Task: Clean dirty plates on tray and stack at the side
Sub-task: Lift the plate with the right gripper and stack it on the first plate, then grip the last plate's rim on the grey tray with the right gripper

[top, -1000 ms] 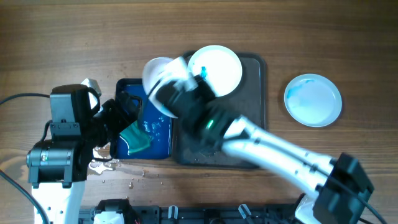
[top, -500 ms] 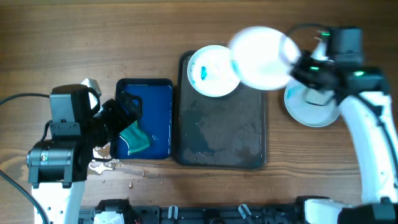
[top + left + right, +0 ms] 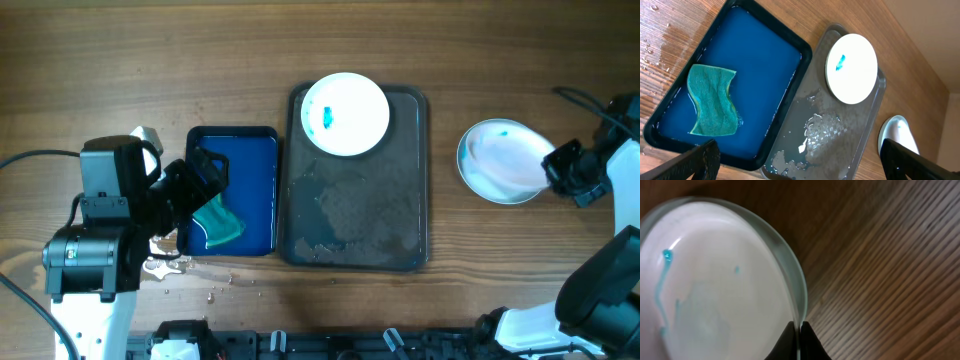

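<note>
One white plate (image 3: 345, 113) with a blue mark lies at the far end of the dark tray (image 3: 352, 225); it also shows in the left wrist view (image 3: 851, 67). My right gripper (image 3: 562, 170) is shut on the rim of a second white plate (image 3: 505, 158) with thin teal streaks (image 3: 715, 290), held tilted over a third plate (image 3: 478, 182) lying on the table to the right of the tray. The jaws (image 3: 800, 330) pinch that rim. My left gripper (image 3: 200, 182) is open and empty above the blue tray; its fingers (image 3: 800, 165) are spread wide.
A smaller blue tray (image 3: 250, 150) holding water stands left of the dark tray, with a teal sponge (image 3: 218, 222) in its near part. The dark tray's floor is wet (image 3: 825, 125). Water drops lie on the table (image 3: 200, 275) near the left arm.
My right arm has carried a plate from over the blue tray across the dark tray to the right and lowered it onto the plate there. The left arm has not moved.
</note>
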Controlling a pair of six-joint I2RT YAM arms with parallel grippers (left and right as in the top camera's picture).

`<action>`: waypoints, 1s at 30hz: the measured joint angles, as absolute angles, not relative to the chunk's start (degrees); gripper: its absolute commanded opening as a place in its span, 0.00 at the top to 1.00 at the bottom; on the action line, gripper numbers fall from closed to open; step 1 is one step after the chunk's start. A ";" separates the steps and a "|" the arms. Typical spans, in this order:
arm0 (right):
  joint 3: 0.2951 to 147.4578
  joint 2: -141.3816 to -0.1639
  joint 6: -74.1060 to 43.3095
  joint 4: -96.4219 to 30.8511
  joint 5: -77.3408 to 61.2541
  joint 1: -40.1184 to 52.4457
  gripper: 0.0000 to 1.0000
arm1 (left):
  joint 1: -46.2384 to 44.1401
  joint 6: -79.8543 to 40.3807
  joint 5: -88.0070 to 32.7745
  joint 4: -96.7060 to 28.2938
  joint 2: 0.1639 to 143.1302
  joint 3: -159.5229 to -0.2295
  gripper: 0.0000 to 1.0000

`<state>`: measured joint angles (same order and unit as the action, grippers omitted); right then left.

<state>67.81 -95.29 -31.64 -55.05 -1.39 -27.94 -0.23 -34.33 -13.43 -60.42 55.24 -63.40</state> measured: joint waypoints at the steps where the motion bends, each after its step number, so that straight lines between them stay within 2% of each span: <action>1: 67.02 -95.42 -31.51 -54.70 -1.41 -27.97 0.79 | -0.23 -34.35 -13.43 -60.45 55.24 -63.40 0.00; 3: 66.46 -95.53 -29.23 -53.32 -2.96 -27.97 0.73 | -0.23 -34.33 -13.43 -60.42 55.24 -63.40 0.00; 8: 66.52 -92.66 -18.96 -52.21 -10.24 -24.97 0.71 | -0.23 -34.33 -13.43 -60.42 55.24 -63.40 0.00; 12: 69.30 -81.82 -12.14 -50.48 -15.99 -12.21 0.62 | -0.23 -34.35 -13.43 -60.42 55.24 -63.40 0.00; 14: 70.70 -77.34 -9.56 -47.53 -16.88 -2.63 0.58 | -0.23 -34.35 -13.43 -60.42 55.24 -63.40 0.00; 15: 71.11 -76.27 -9.17 -45.93 -16.64 3.60 0.49 | -0.23 -34.33 -13.43 -60.42 55.24 -63.40 0.00; 19: 71.66 -80.84 -8.93 -40.01 -10.37 18.44 0.38 | -0.23 -34.35 -13.43 -60.45 55.24 -63.40 0.00; 20: 72.79 -84.33 -9.02 -37.91 -6.90 21.50 0.32 | -0.23 -34.33 -13.43 -60.45 55.24 -63.40 0.00; 22: 75.11 -92.03 -8.82 -33.06 -0.62 24.25 0.27 | -0.23 -34.33 -13.43 -60.40 55.29 -63.40 0.00; 25: 76.95 -102.80 -8.21 -24.14 5.32 22.85 0.23 | -0.23 -34.33 -13.43 -60.45 55.29 -63.40 0.00; 28: 76.97 -110.74 -7.99 -20.73 7.51 20.12 0.20 | -0.23 -34.33 -13.43 -60.45 55.29 -63.40 0.00; 29: 76.97 -112.79 -7.77 -19.62 7.57 19.29 0.22 | -0.23 -34.33 -13.43 -60.47 55.29 -63.40 0.00; 30: 76.97 -114.69 -7.79 -19.03 7.25 18.55 0.36 | -0.23 -34.33 -13.43 -60.47 55.29 -63.40 0.00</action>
<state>76.97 -114.69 -7.79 -19.03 7.25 18.55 -0.23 -34.33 -13.43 -60.47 55.29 -63.40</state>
